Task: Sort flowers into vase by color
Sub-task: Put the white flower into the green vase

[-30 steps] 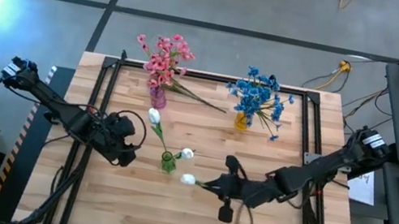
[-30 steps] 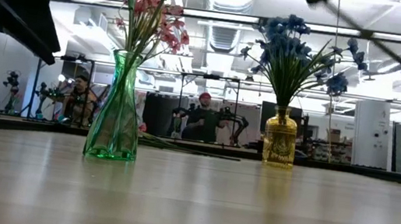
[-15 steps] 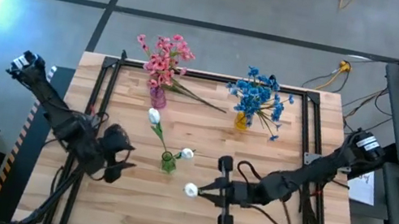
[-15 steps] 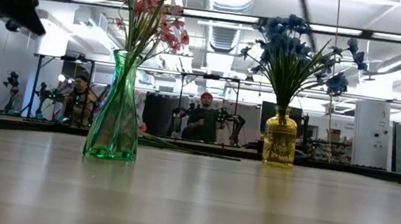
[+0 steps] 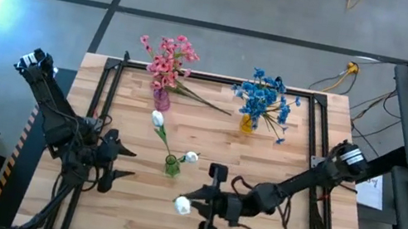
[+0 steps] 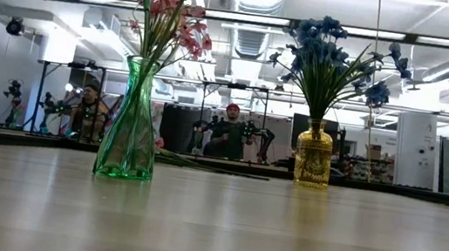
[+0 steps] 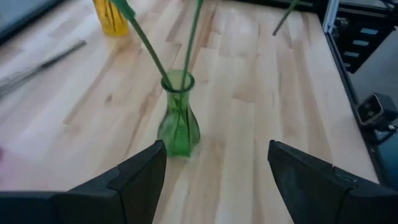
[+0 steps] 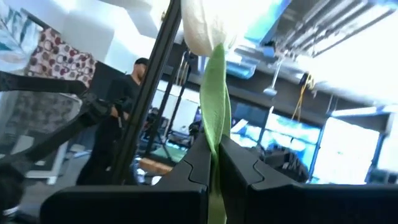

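Observation:
My right gripper [image 5: 195,206] is shut on a white flower [image 5: 182,205] above the near middle of the table; its blossom [image 8: 202,25] stands past the fingertips. A green vase [image 5: 172,165] on the table holds two white flowers [image 5: 158,119]. Behind it a pink vase [image 5: 162,97] holds pink flowers [image 5: 168,56]. A yellow vase [image 5: 247,123] holds blue flowers [image 5: 262,95]. My left gripper [image 5: 128,163] hangs open to the left of the green vase [image 7: 178,115], with nothing between its fingers. My right gripper pinches the white flower's green stem [image 8: 215,134] between its two fingers, a short way below the blossom. The fingers come from the table's right and slant upward. The stem runs on back between them. The flower is lifted clear of the table, blossom foremost.
A loose green stem [image 5: 202,100] lies on the table between the pink and yellow vases. Black frame rails [image 5: 104,105] run along the table's sides. Bare wood [image 5: 135,220] lies near the front edge. People stand in the room beyond the table [image 6: 225,130].
My right gripper has carried the white flower toward the table's near edge and left, rising, rolling and tipping its fingers upward; the blossom has gone from beside the green vase to the near middle. My left gripper has swung away from the green vase toward the near left, turning.

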Available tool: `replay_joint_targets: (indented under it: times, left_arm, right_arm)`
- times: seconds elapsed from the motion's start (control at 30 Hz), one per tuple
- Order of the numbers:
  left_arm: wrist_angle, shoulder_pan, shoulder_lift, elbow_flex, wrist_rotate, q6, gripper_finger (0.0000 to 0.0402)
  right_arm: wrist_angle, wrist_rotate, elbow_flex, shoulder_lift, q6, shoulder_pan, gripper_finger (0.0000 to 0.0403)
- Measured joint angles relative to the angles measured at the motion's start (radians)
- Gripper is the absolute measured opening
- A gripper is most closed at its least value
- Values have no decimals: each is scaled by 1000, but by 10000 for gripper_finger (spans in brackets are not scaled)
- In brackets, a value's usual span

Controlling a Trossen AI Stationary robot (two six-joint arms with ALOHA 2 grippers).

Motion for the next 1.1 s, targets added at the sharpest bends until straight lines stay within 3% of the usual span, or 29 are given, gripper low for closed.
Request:
replay_joint_targets:
  times: [0.2, 0.53, 1.1]
  left_arm:
    - [7, -5, 0, 0, -62, 34, 268]
    - [5, -9, 0, -1, -28, 34, 268]
    - [-19, -9, 2, -3, 0, 7, 268]
  right_arm:
    - [0, -1, 144, 101, -80, -29, 13]
    - [64, 0, 313, 241, -93, -102, 13]
    - [87, 59, 333, 267, -67, -195, 13]
